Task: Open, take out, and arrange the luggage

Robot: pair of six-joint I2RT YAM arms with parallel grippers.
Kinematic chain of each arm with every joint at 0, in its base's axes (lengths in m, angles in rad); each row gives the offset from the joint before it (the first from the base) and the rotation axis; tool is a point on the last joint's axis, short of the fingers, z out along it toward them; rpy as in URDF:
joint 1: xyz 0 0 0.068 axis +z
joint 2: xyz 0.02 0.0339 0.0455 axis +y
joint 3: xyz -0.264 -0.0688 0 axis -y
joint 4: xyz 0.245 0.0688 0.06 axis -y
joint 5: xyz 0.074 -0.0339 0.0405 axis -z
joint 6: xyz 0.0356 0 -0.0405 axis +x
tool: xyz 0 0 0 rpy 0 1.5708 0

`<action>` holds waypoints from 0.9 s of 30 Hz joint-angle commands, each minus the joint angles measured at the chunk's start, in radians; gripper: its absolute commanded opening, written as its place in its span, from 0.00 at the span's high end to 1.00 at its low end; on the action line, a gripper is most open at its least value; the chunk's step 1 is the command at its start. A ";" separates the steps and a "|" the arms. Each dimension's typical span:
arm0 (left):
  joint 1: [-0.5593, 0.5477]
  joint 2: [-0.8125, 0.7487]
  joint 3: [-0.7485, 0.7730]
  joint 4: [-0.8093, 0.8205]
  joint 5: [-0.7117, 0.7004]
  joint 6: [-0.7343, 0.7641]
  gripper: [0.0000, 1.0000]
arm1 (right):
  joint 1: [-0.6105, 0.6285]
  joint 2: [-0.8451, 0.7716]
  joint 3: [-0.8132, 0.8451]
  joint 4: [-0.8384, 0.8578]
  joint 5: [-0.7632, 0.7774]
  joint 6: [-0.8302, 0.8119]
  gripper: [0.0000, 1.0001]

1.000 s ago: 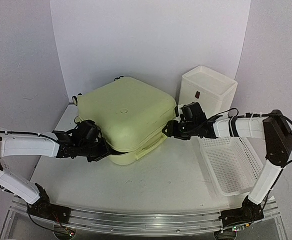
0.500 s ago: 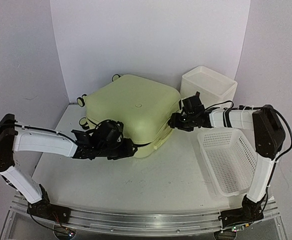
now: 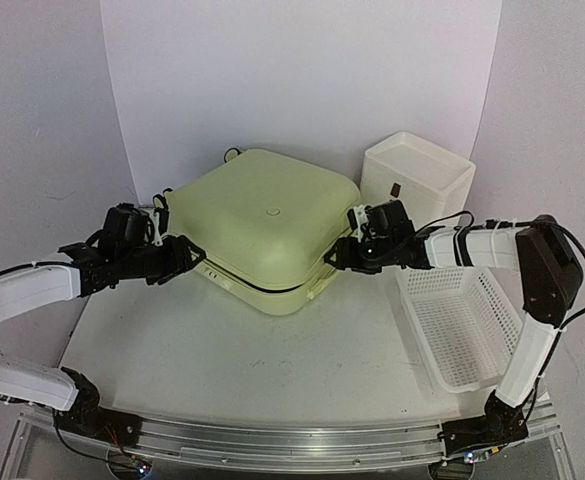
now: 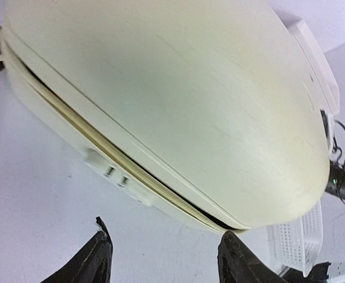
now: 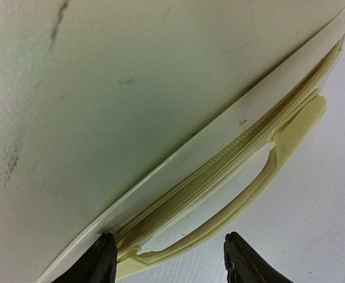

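Luggage point(image 3: 262, 225) lies flat on the bench point(image 3: 272, 370), its 2 shell halves together, with only a thin dark seam point(image 4: 131, 171) showing. Not yet opened.

Left end effector point(image 3: 185, 262): fingers apart, gripping nothing. It is raised beside the near-left edge of the luggage. I judge this is to line up on the seam, which runs just ahead of and above the fingertips, with a small latch block point(image 4: 116, 177) on it. No contact.

Right end effector point(image 3: 338, 255): fingers apart, empty. It is set against the luggage's right side. The carry handle point(image 5: 243, 194) lies straight ahead, spanning the gap between the 2 fingers and close to them. I cannot tell if it touches.

Judgement: I flank the shell on 2 sides so one side can steady it while the other lifts the lid.
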 commanded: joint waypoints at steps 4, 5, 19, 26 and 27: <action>0.353 -0.020 0.086 -0.096 0.170 0.052 0.41 | 0.019 -0.020 -0.014 0.250 -0.195 0.127 0.39; 0.403 -0.009 0.088 -0.090 0.188 0.034 0.41 | 0.019 -0.018 -0.018 0.283 -0.205 0.150 0.39; 0.695 0.413 0.201 0.303 0.404 -0.328 0.41 | 0.019 -0.088 -0.086 0.474 -0.243 0.250 0.36; 0.694 0.685 0.437 0.379 0.466 -0.412 0.41 | 0.019 -0.104 -0.103 0.480 -0.249 0.252 0.28; 0.692 0.718 0.466 0.394 0.481 -0.426 0.41 | 0.019 -0.106 -0.107 0.481 -0.249 0.254 0.24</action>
